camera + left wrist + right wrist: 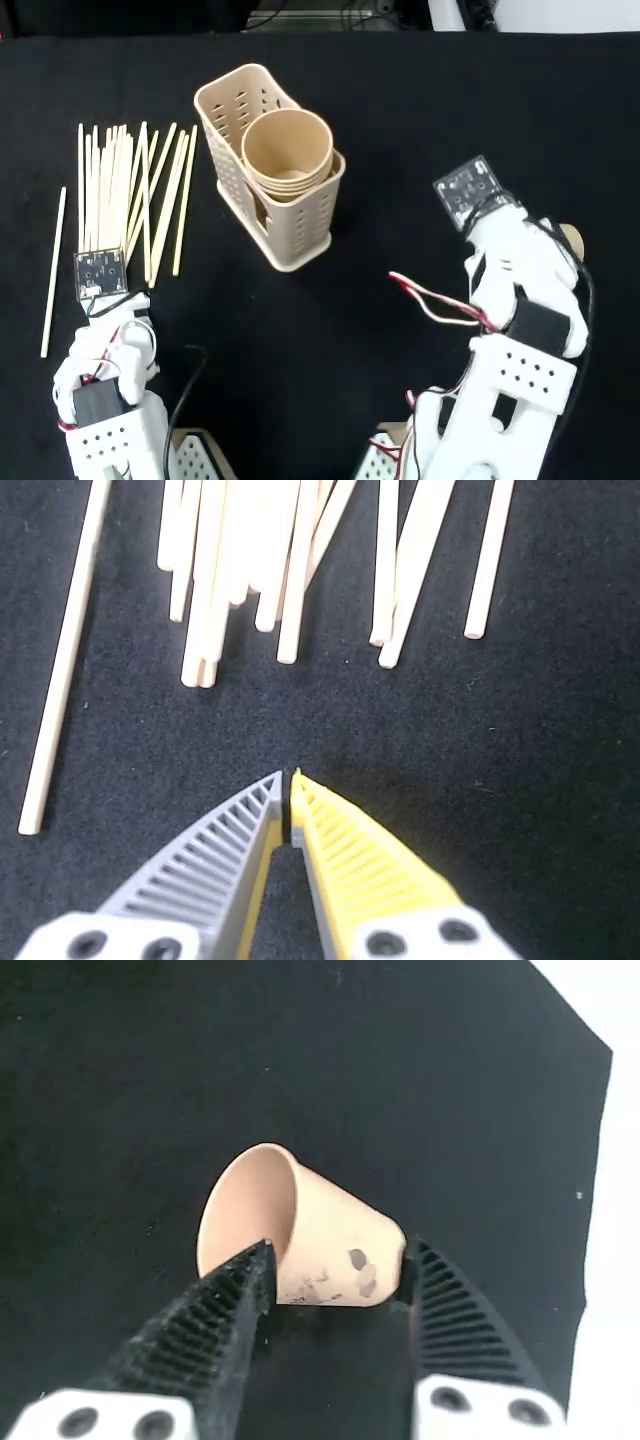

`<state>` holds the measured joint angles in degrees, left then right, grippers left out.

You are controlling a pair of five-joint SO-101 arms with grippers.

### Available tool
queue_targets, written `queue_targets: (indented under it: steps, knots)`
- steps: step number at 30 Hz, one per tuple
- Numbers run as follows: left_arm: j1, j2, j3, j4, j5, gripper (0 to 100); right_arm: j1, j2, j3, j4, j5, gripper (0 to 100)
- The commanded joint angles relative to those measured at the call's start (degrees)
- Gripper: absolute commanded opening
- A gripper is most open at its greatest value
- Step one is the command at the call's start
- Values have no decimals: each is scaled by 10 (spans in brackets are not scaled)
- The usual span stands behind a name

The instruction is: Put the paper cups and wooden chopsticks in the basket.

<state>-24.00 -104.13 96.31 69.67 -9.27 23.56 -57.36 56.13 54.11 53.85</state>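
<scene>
On the black worktop (400, 150), the left arm (100, 390) stretches low towards a loose spread of wooden chopsticks (120, 185). The left tool (290, 780) is closed and empty, just short of their near ends. The right arm (520, 300) bends down at the far side, and the right tool (340, 1248) gapes above a paper cup (300, 1230) lying on its side. Stacked cups (288, 150) stand in the basket (225, 110).

Bright, even light; faint soft shadows.
</scene>
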Motion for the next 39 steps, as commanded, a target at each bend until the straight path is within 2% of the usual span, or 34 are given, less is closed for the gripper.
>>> queue_targets:
  steps: [1,7,13,16,20,22,24,29,35,39]
  knots:
    - [-4,-1,10,2,0,30,5,-5,42,-71,3,246]
    - [-4,-1,10,2,0,30,9,75,83,-178,10,248]
    - [-4,-1,10,2,0,30,76,263,51,-374,39,242]
    - [-4,-1,10,2,0,30,98,332,33,-449,55,167]
    - [-4,-1,10,2,0,30,102,335,33,-508,55,6]
    - [-4,-1,10,2,0,30,101,315,32,-508,52,25]
    - [-4,-1,10,2,0,30,100,285,35,-505,42,11]
    - [-4,-1,10,2,0,30,101,172,33,-431,-78,11]
    - [-4,-1,10,2,0,30,72,12,-48,-198,-241,11]
    - [-4,-1,10,2,0,30,-21,-43,-162,-29,-307,11]
